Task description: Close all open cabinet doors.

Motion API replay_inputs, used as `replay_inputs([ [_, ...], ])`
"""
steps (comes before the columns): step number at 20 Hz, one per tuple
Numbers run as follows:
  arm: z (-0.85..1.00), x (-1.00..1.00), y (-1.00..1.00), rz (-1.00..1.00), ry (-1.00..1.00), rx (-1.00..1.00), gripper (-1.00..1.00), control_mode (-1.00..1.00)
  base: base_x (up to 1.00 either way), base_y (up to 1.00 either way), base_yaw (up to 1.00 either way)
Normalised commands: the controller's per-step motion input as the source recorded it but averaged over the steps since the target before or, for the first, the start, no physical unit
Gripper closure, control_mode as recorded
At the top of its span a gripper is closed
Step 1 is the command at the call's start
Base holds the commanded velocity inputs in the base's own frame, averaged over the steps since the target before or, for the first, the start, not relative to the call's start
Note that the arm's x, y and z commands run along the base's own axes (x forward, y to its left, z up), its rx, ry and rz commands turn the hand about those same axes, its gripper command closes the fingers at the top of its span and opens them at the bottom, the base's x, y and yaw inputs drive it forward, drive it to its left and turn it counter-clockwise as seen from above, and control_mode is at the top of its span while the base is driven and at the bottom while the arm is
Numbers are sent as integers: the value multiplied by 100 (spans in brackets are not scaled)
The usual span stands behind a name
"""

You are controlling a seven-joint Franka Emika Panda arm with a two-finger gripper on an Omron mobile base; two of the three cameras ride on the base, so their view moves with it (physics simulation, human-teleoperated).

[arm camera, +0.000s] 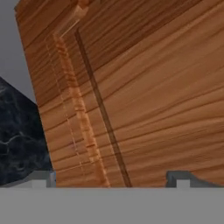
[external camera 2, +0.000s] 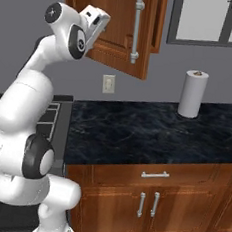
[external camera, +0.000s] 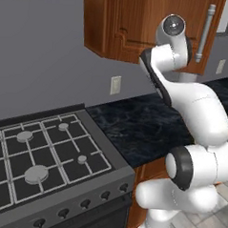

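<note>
Reddish-brown raised-panel cabinet door (external camera 2: 118, 30) ajar | silver bar handle (external camera 2: 137, 29) | gripper (arm camera: 113, 177) fingers apart

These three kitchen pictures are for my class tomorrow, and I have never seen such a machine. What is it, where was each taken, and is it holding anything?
It is a white robot arm in a computer-drawn kitchen. Two pictures come from cameras behind it, left and right. The third looks out from its hand, whose gripper sits close against an open wooden cabinet door with a silver handle. The fingers hold nothing. On the dark counter stands a paper towel roll; a stove sits beside it.
</note>
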Motion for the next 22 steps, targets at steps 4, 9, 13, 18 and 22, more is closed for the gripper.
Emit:
replay_inputs([
  [4,-9,94,-23,1,0,0,-100,-100,0,0,0],
  [9,-7,89,-22,5,0,0,-100,-100,0,0,0],
  [13,-4,94,-26,7,0,2,-100,-100,0,0,0],
  [18,-7,88,-18,10,0,7,-100,-100,0,0,0],
  [22,-14,86,-2,14,0,9,-100,-100,0,0,0],
])
